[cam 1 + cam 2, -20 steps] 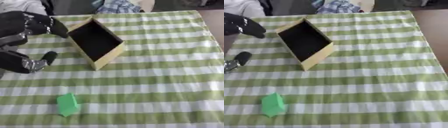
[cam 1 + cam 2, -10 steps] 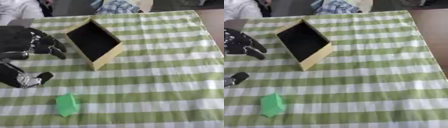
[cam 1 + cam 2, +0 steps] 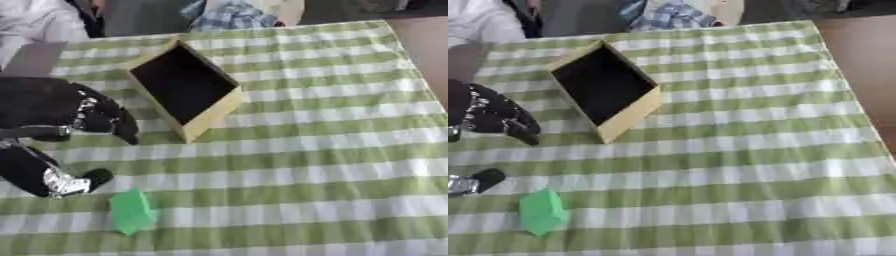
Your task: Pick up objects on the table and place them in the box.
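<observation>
My left hand (image 3: 61,125) hung spread and empty; the green block (image 3: 131,211) lay just below its thumb. It looked light and stiff, so I judged pinching its long sides best.

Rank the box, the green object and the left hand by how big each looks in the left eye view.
1. Left hand: about as large as the box, but it is nearer the camera and cut off by the edge, so its rank is unsure.
2. Box.
3. Green object, clearly smallest.
</observation>
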`<state>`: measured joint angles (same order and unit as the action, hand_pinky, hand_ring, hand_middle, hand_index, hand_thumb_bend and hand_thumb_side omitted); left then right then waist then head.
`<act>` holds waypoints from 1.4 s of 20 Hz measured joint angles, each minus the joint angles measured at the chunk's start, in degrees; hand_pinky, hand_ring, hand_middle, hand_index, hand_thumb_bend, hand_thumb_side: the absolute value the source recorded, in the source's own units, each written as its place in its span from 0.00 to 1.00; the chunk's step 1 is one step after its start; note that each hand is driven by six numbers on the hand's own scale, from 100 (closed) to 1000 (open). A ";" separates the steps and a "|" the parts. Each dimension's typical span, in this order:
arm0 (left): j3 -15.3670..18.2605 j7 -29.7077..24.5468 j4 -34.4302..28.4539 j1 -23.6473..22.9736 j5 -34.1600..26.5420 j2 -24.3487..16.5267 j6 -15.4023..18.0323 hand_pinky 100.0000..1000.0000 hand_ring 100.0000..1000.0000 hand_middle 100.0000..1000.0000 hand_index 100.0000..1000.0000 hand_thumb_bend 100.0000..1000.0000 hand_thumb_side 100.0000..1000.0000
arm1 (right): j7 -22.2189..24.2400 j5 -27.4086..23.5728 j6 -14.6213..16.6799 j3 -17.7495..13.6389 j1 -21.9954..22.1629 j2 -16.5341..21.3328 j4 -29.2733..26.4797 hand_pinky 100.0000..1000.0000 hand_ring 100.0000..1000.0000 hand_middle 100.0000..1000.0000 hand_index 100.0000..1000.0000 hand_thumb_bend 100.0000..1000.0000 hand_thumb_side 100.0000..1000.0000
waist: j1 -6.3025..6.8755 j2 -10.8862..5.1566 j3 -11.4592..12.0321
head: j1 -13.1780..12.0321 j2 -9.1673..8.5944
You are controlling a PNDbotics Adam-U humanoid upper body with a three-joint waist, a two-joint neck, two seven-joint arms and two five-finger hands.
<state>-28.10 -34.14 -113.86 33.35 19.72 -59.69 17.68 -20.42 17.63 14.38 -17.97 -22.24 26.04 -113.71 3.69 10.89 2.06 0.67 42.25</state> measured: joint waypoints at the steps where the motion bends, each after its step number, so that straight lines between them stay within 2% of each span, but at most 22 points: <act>1: -0.58 -0.08 -0.01 0.11 0.03 0.28 -0.70 0.74 0.80 0.77 0.84 0.20 0.75 | 0.01 0.00 0.00 0.01 0.00 0.00 0.00 0.55 0.78 0.70 0.89 0.00 0.94 | 0.03 -0.01 -0.02 | 0.00 0.00; 2: -1.15 -0.23 -0.02 0.18 0.15 0.44 -1.36 0.74 0.80 0.78 0.84 0.22 0.73 | 0.02 0.00 0.00 0.01 0.00 0.00 0.00 0.55 0.78 0.70 0.89 0.00 0.94 | 0.06 -0.02 -0.06 | 0.00 0.00; 5: -2.40 -1.04 -0.08 0.17 1.27 0.82 -2.87 0.77 0.83 0.80 0.85 0.40 0.60 | 0.03 0.00 0.01 0.02 0.00 0.00 0.00 0.55 0.78 0.70 0.89 0.00 0.94 | 0.07 -0.03 -0.08 | 0.09 0.00; 9: -3.18 -2.61 -0.10 -0.41 3.37 0.83 -4.07 0.80 0.86 0.82 0.87 0.47 0.52 | 0.11 0.00 0.09 0.02 0.00 0.00 0.00 0.55 0.78 0.70 0.89 0.00 0.94 | 0.08 -0.12 -0.08 | 0.42 0.00; 14: -3.19 -4.60 -0.11 -1.19 6.23 0.84 -4.84 0.84 0.88 0.85 0.90 0.53 0.31 | 0.12 0.00 0.10 0.02 0.00 0.00 0.00 0.55 0.78 0.70 0.89 0.00 0.94 | 0.11 -0.24 -0.08 | 0.44 0.00; 17: -3.18 -5.39 -0.12 -1.82 8.02 0.84 -5.30 0.83 0.87 0.84 0.91 0.53 0.13 | 0.12 0.00 0.10 0.02 0.00 0.00 0.00 0.55 0.78 0.70 0.89 0.00 0.94 | 0.15 -0.27 -0.07 | 0.40 0.00; 18: -3.18 -5.53 -0.13 -2.11 8.39 0.84 -5.48 0.82 0.87 0.83 0.91 0.53 0.00 | 0.12 0.00 0.10 0.02 0.00 0.00 0.00 0.55 0.78 0.70 0.89 0.00 0.94 | 0.17 -0.27 -0.07 | 0.38 0.00; 28: -3.50 -6.54 -0.13 -3.16 11.28 0.84 -7.76 0.82 0.86 0.84 0.92 0.56 0.00 | 0.12 0.00 0.11 0.02 0.00 0.00 0.00 0.55 0.78 0.70 0.89 0.00 0.94 | 0.17 -0.27 -0.31 | 0.25 0.00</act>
<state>-31.61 -40.68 -114.00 30.19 31.00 -58.86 9.92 -20.30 17.63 14.48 -17.95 -22.24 26.04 -113.71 3.86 10.63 1.75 0.92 42.25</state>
